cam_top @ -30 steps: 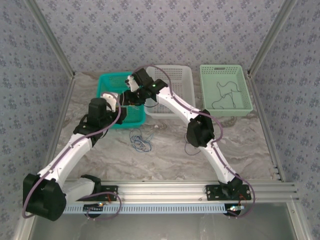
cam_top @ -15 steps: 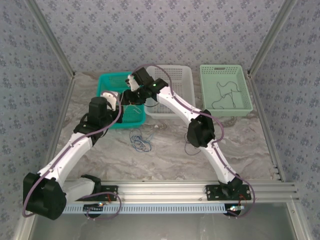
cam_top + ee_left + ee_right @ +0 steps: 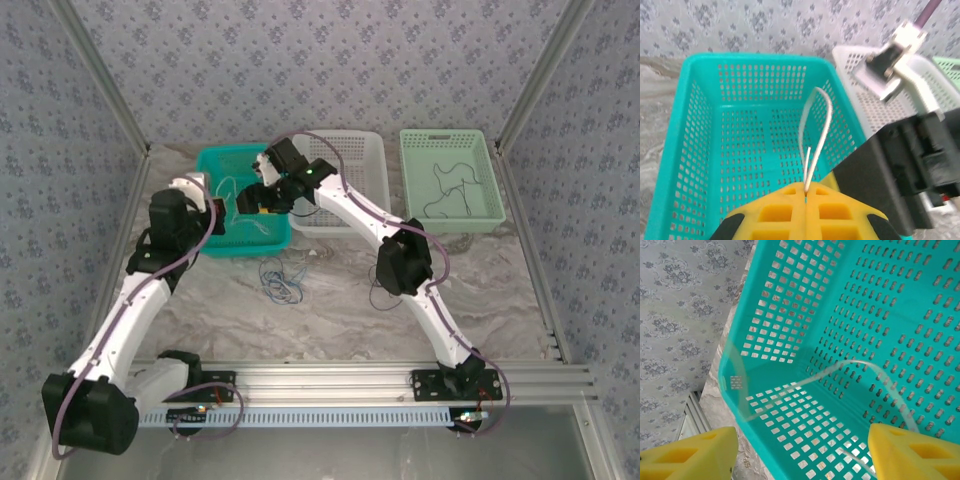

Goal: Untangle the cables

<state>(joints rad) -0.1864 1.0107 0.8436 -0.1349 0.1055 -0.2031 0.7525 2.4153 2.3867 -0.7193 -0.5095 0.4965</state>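
The top camera looked down from above and behind the arm bases (image 3: pixel 455 382), taking in the whole tabletop (image 3: pixel 330 310); the left wrist camera sat just behind the left pincer (image 3: pixel 805 192), facing the teal basket (image 3: pixel 755 58) closely; the right wrist camera looked steeply into that same basket, nearer still; all three views shared it.

Left arm (image 3: pixel 125 315), right arm (image 3: pixel 440 320): white links, black joint housings. Purple hose (image 3: pixel 444 258) loops along each, up from the rail (image 3: pixel 330 380). Black bases bolted on that rail. Fingers (image 3: pixel 775 215): yellow blocks, square recesses. Green light (image 3: pixel 310 170) on right arm, far end from rail.
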